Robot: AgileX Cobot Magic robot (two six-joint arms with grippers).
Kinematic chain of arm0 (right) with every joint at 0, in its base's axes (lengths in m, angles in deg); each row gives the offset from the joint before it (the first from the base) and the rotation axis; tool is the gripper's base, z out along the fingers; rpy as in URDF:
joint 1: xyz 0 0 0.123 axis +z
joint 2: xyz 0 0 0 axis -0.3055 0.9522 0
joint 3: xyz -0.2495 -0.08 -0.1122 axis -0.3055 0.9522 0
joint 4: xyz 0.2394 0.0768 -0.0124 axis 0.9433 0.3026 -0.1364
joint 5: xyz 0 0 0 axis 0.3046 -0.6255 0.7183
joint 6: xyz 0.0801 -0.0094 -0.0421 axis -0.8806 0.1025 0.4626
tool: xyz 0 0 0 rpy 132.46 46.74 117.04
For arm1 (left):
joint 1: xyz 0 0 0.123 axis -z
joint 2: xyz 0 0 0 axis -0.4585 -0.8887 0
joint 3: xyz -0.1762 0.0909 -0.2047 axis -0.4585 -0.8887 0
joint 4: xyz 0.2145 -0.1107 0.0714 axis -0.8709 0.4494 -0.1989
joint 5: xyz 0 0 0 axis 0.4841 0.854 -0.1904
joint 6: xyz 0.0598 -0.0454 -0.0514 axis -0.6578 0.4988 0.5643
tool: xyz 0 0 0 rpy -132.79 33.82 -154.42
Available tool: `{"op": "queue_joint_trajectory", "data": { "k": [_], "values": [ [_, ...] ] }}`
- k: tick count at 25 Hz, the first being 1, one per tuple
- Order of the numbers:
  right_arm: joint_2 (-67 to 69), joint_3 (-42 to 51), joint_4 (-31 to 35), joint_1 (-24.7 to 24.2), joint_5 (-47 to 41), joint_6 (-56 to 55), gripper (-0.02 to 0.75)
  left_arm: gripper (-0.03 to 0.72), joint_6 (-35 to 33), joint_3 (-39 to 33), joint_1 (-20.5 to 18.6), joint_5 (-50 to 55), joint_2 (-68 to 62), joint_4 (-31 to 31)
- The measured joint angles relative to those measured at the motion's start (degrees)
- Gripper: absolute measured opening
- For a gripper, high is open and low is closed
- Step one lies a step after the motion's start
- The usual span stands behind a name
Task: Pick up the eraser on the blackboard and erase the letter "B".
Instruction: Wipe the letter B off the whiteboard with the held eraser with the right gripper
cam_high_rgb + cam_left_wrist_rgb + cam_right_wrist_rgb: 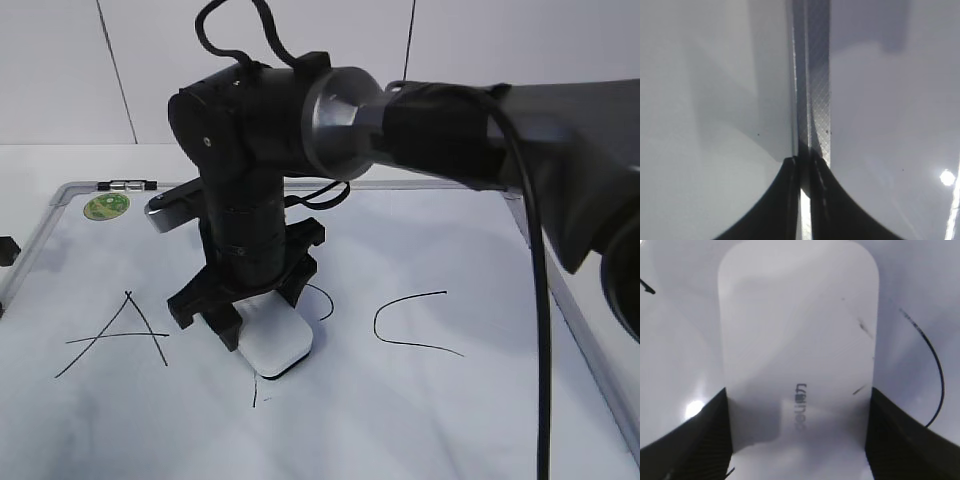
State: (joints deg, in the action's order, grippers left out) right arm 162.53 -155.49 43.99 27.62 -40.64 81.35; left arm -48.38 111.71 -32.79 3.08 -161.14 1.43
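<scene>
The white eraser (277, 345) lies flat on the blackboard (420, 420), over the left part of the letter "B". Of the "B" (325, 300) only a right loop and a short stroke below the eraser show. My right gripper (245, 312) reaches down across the middle, its black fingers shut on the eraser's two long sides. In the right wrist view the eraser (797, 340) fills the space between the fingers of my right gripper (797, 437), and a curve of the "B" (936, 370) shows to its right. My left gripper (805, 172) is shut and empty above the board's frame (815, 75).
The letter "A" (115, 335) is left of the eraser and the letter "C" (410, 325) is right of it. A round green sticker (106, 207) sits at the board's top left corner. The silver frame (575, 330) runs along the right side under the right arm.
</scene>
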Motion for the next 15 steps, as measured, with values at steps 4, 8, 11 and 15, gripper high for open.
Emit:
{"op": "queue_joint_trajectory", "data": {
  "k": [4,8,11,15],
  "values": [
    [0.0,0.0,1.3,-1.6,0.1,0.1,0.523,0.014,0.0,0.0,0.0,0.0,0.0,0.0],
    [0.0,-0.1,4.0,-4.0,0.1,0.0,0.523,0.014,0.0,0.0,0.0,0.0,0.0,0.0],
    [0.0,-0.1,4.4,-6.3,0.5,-0.2,0.523,0.014,0.0,0.0,0.0,0.0,0.0,0.0],
    [0.0,-0.1,4.4,-8.7,0.6,-0.3,0.523,0.014,0.0,0.0,0.0,0.0,0.0,0.0]
  ]
}}
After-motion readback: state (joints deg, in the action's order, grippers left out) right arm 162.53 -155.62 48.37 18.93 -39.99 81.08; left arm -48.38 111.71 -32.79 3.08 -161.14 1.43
